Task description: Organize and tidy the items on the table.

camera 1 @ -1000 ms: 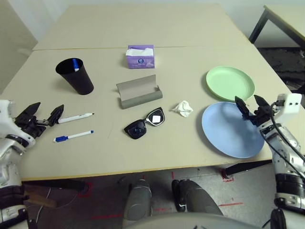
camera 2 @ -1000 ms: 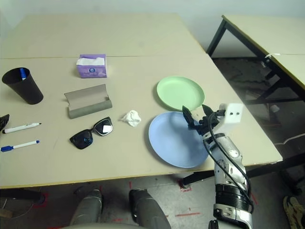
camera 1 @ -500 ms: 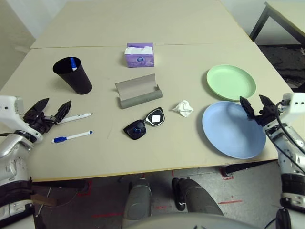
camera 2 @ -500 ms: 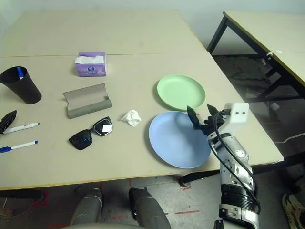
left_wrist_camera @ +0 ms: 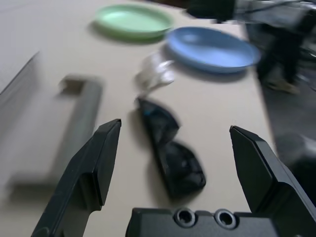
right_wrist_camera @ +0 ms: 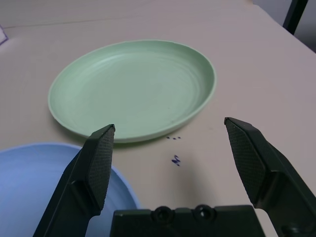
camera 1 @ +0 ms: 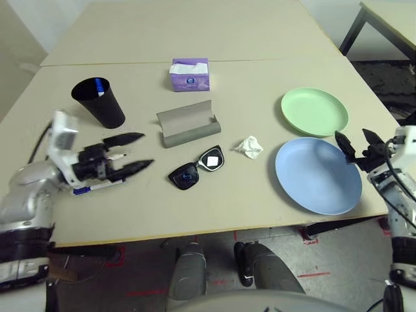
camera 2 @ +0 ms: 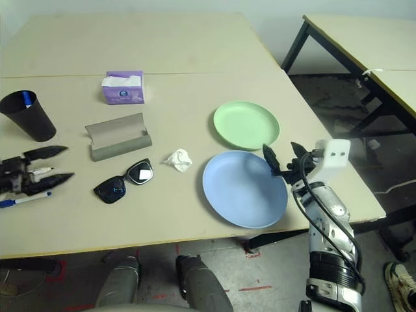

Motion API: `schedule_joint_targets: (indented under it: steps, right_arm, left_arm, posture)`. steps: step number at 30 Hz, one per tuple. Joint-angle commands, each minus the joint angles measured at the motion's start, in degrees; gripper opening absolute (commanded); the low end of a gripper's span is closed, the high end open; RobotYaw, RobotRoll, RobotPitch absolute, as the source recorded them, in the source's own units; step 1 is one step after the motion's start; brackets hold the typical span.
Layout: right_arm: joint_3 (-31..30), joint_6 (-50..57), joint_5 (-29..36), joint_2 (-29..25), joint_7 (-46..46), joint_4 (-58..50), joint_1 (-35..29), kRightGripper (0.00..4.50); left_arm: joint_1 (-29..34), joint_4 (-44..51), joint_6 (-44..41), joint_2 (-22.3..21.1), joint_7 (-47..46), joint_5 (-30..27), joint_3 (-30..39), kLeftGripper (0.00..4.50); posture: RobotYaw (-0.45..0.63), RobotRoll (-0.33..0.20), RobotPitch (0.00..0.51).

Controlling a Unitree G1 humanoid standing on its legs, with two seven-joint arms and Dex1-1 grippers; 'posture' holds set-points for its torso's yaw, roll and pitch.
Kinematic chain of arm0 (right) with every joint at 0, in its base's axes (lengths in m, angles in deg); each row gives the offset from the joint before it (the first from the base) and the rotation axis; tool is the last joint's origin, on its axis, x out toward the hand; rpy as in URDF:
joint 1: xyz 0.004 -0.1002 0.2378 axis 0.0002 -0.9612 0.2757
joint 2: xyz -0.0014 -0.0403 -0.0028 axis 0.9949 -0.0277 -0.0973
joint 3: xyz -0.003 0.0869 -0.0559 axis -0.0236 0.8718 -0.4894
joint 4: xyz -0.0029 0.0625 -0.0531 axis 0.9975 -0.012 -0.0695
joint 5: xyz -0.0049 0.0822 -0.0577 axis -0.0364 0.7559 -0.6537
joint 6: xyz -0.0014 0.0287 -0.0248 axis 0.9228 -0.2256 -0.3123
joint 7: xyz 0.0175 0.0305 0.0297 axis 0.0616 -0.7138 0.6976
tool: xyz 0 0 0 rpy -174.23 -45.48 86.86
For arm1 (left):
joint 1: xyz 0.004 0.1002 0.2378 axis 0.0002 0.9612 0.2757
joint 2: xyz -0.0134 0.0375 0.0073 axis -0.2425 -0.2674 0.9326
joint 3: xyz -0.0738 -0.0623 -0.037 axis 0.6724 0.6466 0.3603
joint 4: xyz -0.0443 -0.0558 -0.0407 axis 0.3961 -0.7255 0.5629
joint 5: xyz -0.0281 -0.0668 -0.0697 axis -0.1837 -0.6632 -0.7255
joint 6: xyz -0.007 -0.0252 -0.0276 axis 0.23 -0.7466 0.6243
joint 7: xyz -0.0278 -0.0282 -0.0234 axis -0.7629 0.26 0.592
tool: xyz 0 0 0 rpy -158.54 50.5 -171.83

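The left gripper [camera 1: 133, 152] has been swung in over the two pens, fingers spread, now pointed at the black sunglasses [camera 1: 197, 168]. The right gripper [camera 1: 359, 144], also spread, has been drawn slightly outward past the blue plate [camera 1: 318, 175], right of the sunglasses.

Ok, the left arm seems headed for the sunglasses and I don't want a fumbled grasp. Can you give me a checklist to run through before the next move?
1. Left gripper open: ok, fingers wide apart.
2. Left gripper empty: ok, nothing between its fingers.
3. Black plastic sunglasses in line with the gripper: ok, the left wrist view shows them between the fingers, not yet reached.
4. Sunglasses free of neighbours: ok, apart from the grey oblong glasses case and the crumpled white tissue.
5. White pens under the left gripper undisturbed: cannot tell, mostly hidden.
6. Right gripper out of the way: ok, open at the far edge of the blue round plate.
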Motion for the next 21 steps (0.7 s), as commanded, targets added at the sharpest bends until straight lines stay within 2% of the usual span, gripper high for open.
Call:
schedule_joint_targets:
  steps: [1,8,11,15,18,21]
  right_arm:
    - [0.4,1.6,-1.5,-1.7,1.9,-2.5,-0.5,4.5]
    - [0.2,5.9,0.9,-1.4,2.3,-10.4,-2.7,4.5]
    - [0.4,15.0,2.8,-4.5,2.4,-17.8,-5.4,4.5]
    - [0.7,33.3,7.6,-13.1,0.4,-28.7,-11.9,4.5]
    - [2.0,41.6,10.9,-17.5,-1.2,-32.9,-15.2,4.5]
    - [2.7,48.4,12.9,-20.4,-1.7,-34.1,-15.5,4.5]
  left_arm:
    - [-2.5,-3.5,2.7,1.3,3.4,1.4,-1.9,4.47]
    - [-3.8,-7.6,7.0,3.7,3.8,2.8,-3.0,4.47]
    - [-3.3,-7.9,7.7,4.1,3.9,2.8,-2.8,4.47]
    - [-2.7,-8.5,8.9,4.4,3.9,2.9,-3.1,4.47]
    - [-1.9,-8.3,10.3,4.0,3.9,2.6,-4.0,4.47]
    - [-1.4,-8.2,11.0,4.0,3.9,2.3,-4.3,4.47]
  posture:
    - [-0.08,0.0,0.174]
    - [-0.11,0.0,0.177]
    - [-0.11,0.0,0.179]
    - [-0.11,0.0,0.182]
    - [-0.12,0.0,0.183]
    - [-0.12,0.0,0.182]
